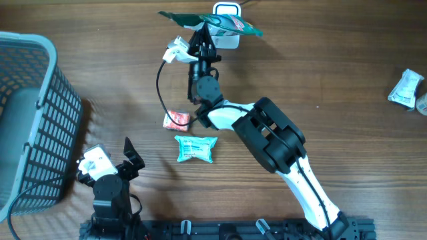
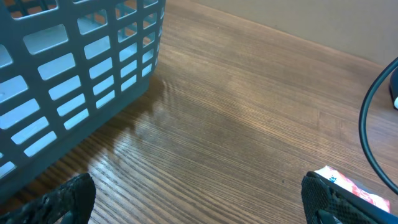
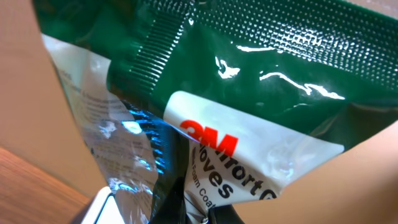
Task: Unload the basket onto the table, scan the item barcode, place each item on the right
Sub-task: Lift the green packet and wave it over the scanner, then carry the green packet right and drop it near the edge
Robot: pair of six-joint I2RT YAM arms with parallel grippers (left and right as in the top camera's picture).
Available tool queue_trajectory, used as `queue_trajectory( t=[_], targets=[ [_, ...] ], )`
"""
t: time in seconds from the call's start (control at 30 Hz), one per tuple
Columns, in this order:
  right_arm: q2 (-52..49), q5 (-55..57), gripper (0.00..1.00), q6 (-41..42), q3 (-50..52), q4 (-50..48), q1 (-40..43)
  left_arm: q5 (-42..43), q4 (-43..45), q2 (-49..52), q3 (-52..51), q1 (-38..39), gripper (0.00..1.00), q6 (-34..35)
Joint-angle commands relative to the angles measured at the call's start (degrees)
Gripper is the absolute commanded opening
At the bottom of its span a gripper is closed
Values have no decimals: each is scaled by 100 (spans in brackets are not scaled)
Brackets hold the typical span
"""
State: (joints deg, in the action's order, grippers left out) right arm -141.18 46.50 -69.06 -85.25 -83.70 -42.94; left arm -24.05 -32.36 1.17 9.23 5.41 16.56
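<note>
Clamping the green packet [image 1: 233,25], the right pincer [image 1: 201,33] reveals 3M lettering [image 3: 208,140] only wrist-side; left pincer [image 1: 133,157] gapes.

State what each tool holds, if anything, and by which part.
The right tool is shut on the green packet, pinching it by one edge. The left tool is open and holds nothing.

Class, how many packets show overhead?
4: green packet in the right tool, red packet and teal packet mid-table, white packet far right; a cut-off item beside it may be another.
</note>
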Motion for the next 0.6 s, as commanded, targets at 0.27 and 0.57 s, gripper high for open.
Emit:
queue_trajectory(
  t=[0.27, 0.57],
  targets=[
    [890, 2188, 4, -396, -61, -407, 1766, 48, 20, -26, -39, 22, 100, -116],
    [887, 3427, 6, 3309, 66, 3967, 4223, 48, 20, -26, -39, 22, 100, -116]
  ],
)
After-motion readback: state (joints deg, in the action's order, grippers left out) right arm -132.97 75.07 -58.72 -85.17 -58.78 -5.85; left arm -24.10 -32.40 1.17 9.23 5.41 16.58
